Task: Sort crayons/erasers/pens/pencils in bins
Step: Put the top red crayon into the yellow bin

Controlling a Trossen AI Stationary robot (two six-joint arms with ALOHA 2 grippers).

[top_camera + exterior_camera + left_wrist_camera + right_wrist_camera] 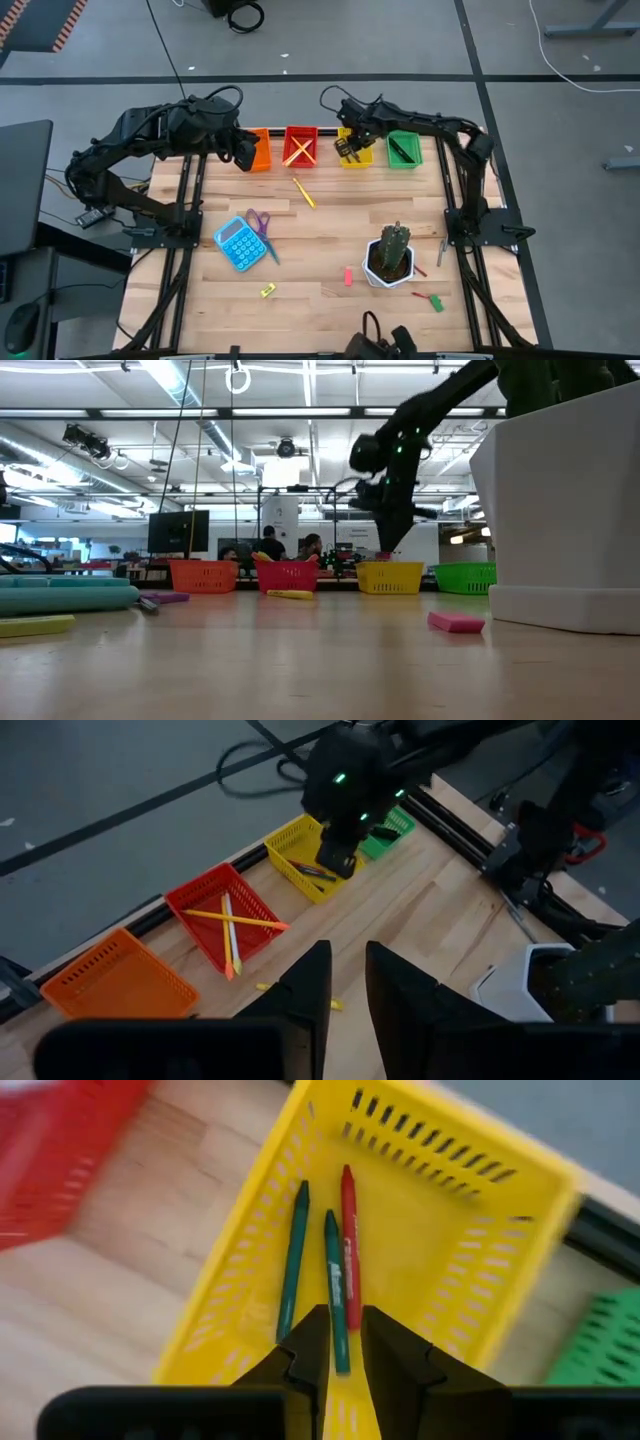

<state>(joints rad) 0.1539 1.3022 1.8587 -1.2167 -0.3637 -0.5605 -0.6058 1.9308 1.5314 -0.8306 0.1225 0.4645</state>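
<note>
Four bins stand in a row at the table's far edge: orange (260, 152), red (300, 146) with crossed pencils (228, 923), yellow (358, 155) and green (403, 150) with dark pens. My right gripper (340, 1330) hangs over the yellow bin (440, 1240), narrowly open and empty. Two green crayons (292, 1260) and a red crayon (349, 1240) lie flat on that bin's floor. One green crayon's near end (341, 1360) shows in the gap between the fingers. My left gripper (345, 960) waits, narrowly open, by the orange bin (115, 982).
On the table lie a yellow stick (303, 192), a blue calculator (238, 243), purple scissors (259, 224), a pink eraser (348, 276), a yellow-green eraser (267, 291) and a green eraser (436, 302). A white cactus pot (392, 262) stands near right. People show in the room behind (270, 544).
</note>
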